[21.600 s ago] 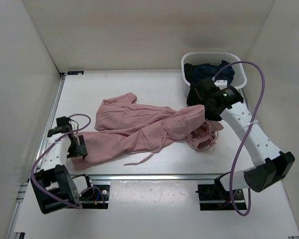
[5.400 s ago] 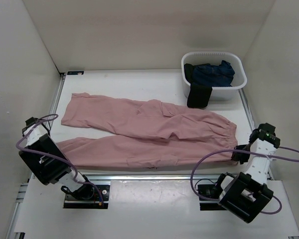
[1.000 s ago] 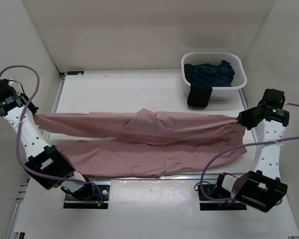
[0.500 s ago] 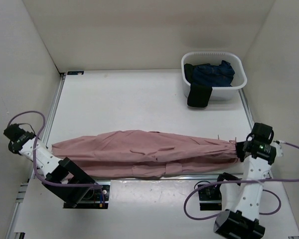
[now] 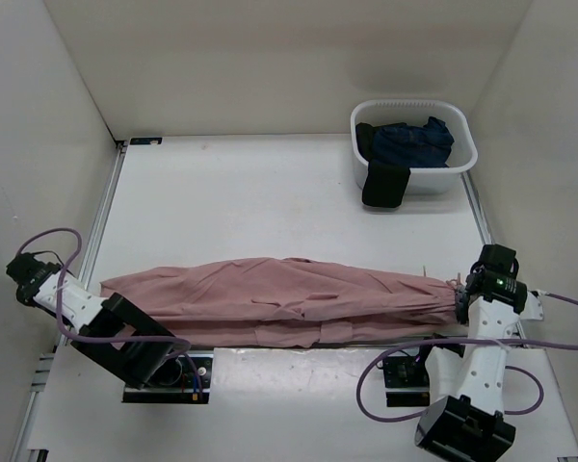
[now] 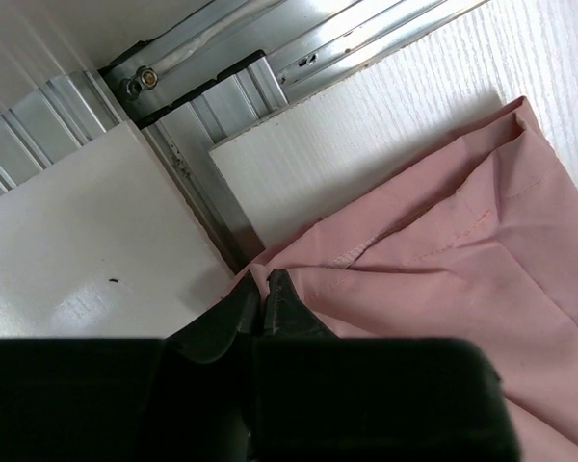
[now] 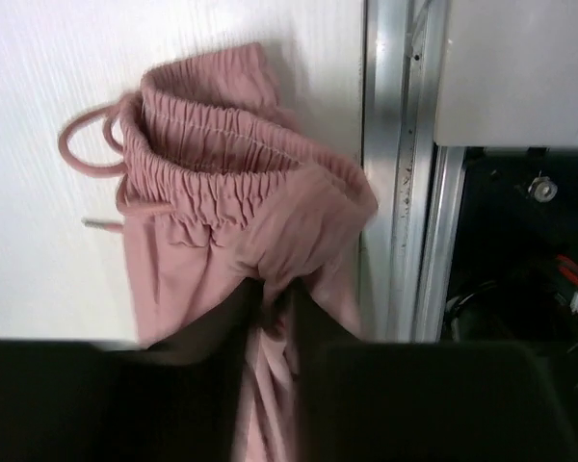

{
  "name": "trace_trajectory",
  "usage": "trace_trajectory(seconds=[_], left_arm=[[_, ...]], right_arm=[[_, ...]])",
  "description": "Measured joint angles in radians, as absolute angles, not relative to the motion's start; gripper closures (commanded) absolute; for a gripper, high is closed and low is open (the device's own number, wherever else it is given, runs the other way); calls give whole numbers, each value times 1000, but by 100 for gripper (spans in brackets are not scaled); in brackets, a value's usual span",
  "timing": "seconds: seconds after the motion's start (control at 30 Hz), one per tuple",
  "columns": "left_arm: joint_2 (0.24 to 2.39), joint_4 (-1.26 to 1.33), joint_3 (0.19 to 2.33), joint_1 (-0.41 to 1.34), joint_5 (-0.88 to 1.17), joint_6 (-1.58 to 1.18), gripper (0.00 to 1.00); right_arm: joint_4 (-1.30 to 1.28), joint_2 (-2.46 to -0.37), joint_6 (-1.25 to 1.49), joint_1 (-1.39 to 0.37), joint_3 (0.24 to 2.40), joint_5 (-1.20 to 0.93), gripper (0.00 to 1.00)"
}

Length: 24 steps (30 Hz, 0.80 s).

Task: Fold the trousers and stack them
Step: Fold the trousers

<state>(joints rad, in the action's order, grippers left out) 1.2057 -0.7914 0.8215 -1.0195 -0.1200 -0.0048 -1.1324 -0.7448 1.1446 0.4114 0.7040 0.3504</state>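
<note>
Slippage worries me most: my left gripper point(image 6: 261, 292) is pinched closed on a mere sliver of hem, my right gripper point(image 7: 273, 294) opening around bunched cloth under the waistband point(image 7: 222, 178). Trousers point(image 5: 279, 296) lie folded lengthwise along the table point(image 5: 270, 192) near edge, stretched between both; extra tension could free the hem, or cloth could snag the rail point(image 7: 403, 144)

The dusty-pink trousers point(image 5: 279, 298) lie folded lengthwise, one leg over the other. They form a long, creased band stretched from 9 to 3 o'clock along the 6 o'clock edge of the table point(image 5: 270, 192). The gathered elastic waistband point(image 7: 222, 154) is bunched at the 3 o'clock end, with its thin drawstring point(image 7: 82, 144) looped loose just beside it. The layered leg hems point(image 6: 462, 202) reach the 9 o'clock end.
</note>
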Motion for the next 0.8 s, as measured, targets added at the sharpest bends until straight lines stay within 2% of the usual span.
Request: trace_trajectory(seconds=[0.03, 0.13, 0.17, 0.23, 0.3, 0.4, 0.5, 0.57, 0.6, 0.67, 0.73, 0.8], left_arm=[[1204, -785, 814, -1019, -120, -5, 67], [1198, -784, 788, -1020, -128, 3, 43], [1198, -793, 786, -1020, -128, 2, 33], [1195, -834, 799, -1022, -114, 1, 19], [1193, -917, 864, -1023, -63, 3, 12], [1179, -1002, 1029, -1017, 42, 0, 12], [1126, -1009, 1134, -952, 120, -4, 23], [1084, -1021, 1132, -876, 168, -1, 25], [1079, -1025, 1117, -835, 175, -1, 27], [1093, -1021, 1066, -771, 170, 0, 32], [1149, -1005, 990, -711, 133, -1, 32], [1217, -979, 904, -654, 89, -1, 32]], right_arm=[[-1135, -742, 1154, 411, 704, 361, 21], [-1135, -736, 1147, 411, 707, 402, 3], [-1133, -736, 1132, 411, 715, 410, 1], [-1116, -748, 1073, 412, 749, 414, 1], [-1086, -780, 1001, 411, 817, 399, 6], [-1009, -863, 879, 376, 958, 354, 17], [-913, -946, 798, 246, 1050, 312, 41], [-862, -997, 769, 94, 1066, 288, 49], [-847, -1025, 768, 4, 1065, 287, 66], [-847, -1092, 795, -164, 1061, 302, 79], [-828, -1136, 841, -284, 1010, 305, 89], [-817, -1149, 902, -346, 896, 295, 94]])
